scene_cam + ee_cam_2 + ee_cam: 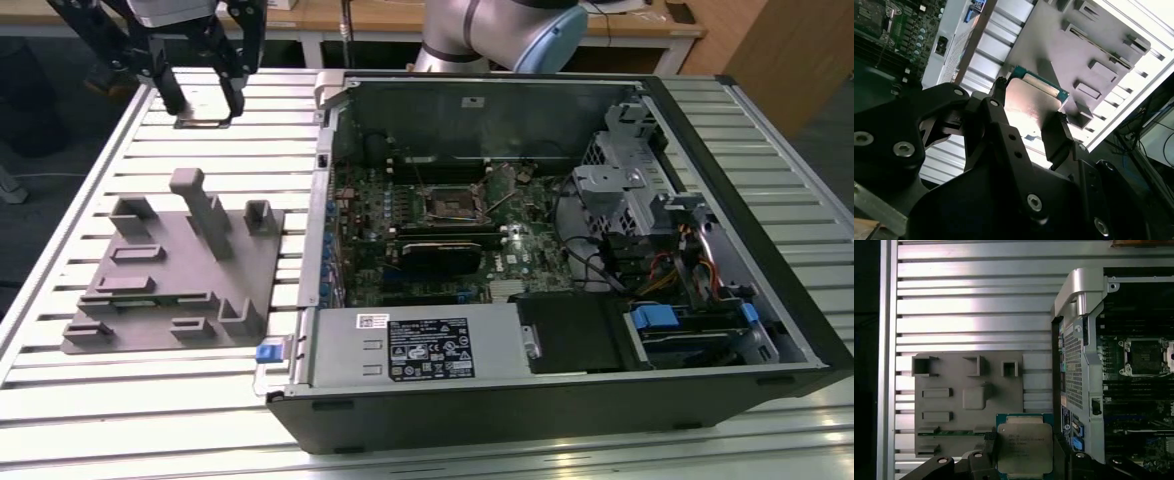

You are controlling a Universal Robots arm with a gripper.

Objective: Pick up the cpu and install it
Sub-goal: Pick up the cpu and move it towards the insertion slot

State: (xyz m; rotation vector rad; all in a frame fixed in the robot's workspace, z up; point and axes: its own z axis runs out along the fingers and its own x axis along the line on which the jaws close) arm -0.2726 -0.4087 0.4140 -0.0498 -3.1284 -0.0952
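Observation:
The cpu [1024, 447], a small square chip with a silvery top and a green edge, hangs in the air between my gripper's two black fingers [989, 441]. My gripper [200, 104] is shut on it, high over the slatted table at the exterior view's far left, beyond the grey plastic fixture [174, 270]. In the second wrist view the cpu [1031, 97] shows from its underside, clamped at two opposite edges. The dark square socket [451, 203] with its metal frame sits on the motherboard inside the open computer case, well apart from the gripper.
The open computer case [801, 330] lies on its side at the exterior view's right, with drive cages, cables and a power supply [414, 345] inside. Its raised side wall [1076, 355] stands between fixture and motherboard. Slatted aluminium table [80, 420] surrounds everything.

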